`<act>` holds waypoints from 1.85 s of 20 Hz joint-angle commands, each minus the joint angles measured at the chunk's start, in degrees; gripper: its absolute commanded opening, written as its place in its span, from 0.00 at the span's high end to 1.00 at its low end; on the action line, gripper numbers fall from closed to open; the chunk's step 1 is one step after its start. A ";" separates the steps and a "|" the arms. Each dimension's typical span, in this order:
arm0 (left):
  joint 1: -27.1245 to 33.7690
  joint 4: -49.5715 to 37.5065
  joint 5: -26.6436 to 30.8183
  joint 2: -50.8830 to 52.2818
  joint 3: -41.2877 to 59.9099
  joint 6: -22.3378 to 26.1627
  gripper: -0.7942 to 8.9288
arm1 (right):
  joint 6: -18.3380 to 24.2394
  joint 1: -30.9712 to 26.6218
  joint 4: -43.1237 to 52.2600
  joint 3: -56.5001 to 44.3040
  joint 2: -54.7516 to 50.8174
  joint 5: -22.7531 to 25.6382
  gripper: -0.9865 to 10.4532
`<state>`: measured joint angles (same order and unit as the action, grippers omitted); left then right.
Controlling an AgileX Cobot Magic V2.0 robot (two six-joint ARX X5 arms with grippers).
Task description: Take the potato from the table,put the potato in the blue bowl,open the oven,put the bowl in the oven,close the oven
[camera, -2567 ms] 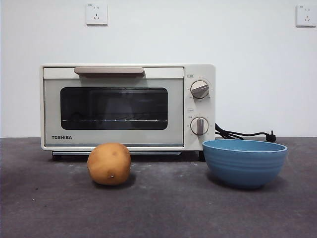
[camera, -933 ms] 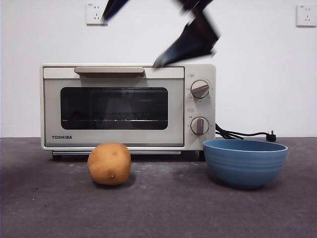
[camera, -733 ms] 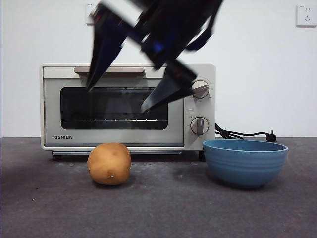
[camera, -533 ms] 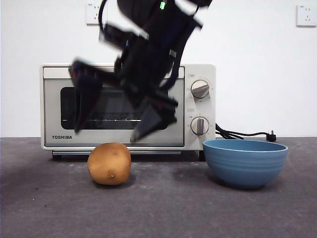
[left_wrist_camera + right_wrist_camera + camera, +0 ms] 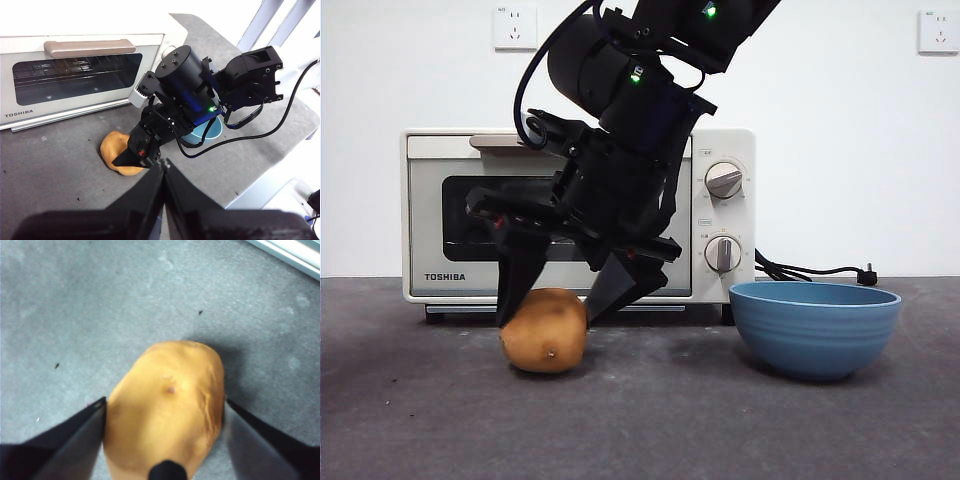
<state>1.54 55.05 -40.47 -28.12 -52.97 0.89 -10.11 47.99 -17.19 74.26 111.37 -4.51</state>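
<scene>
The tan potato (image 5: 542, 332) (image 5: 167, 415) (image 5: 112, 149) lies on the dark grey table (image 5: 670, 420) in front of the oven (image 5: 425, 215) (image 5: 75, 75), whose door is closed. My right gripper (image 5: 552, 310) (image 5: 165, 402) (image 5: 136, 156) has come down over the potato and is open, one jaw on each side of it, close against its flanks. The blue bowl (image 5: 815, 325) (image 5: 211, 131) stands empty on the table to the right of the potato. My left gripper (image 5: 162, 166) hangs high above the scene with its jaws shut on nothing.
A black cord (image 5: 810, 271) runs along the table behind the bowl. Two wall sockets (image 5: 515, 27) sit high on the white wall. The right arm (image 5: 630, 110) covers much of the oven door.
The right arm has swung down from the top of the picture to the potato, and its open jaws now straddle it. Potato, bowl and oven have not moved.
</scene>
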 commanded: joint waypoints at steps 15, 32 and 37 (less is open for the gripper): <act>-0.13 -0.13 0.13 0.13 0.04 0.87 0.93 | 7.10 -8.98 -25.33 0.04 -27.76 6.40 0.92; -0.13 -0.07 0.44 0.13 0.04 0.85 0.93 | 6.78 -18.40 -7.39 -21.70 -21.70 1.86 0.92; -0.13 -0.11 0.44 0.13 0.04 0.85 0.93 | 6.95 -18.43 -7.78 -21.70 -21.05 1.88 0.69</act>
<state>1.54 55.05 -39.99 -28.12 -52.97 1.06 -2.79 29.58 -24.86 53.01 89.86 -2.72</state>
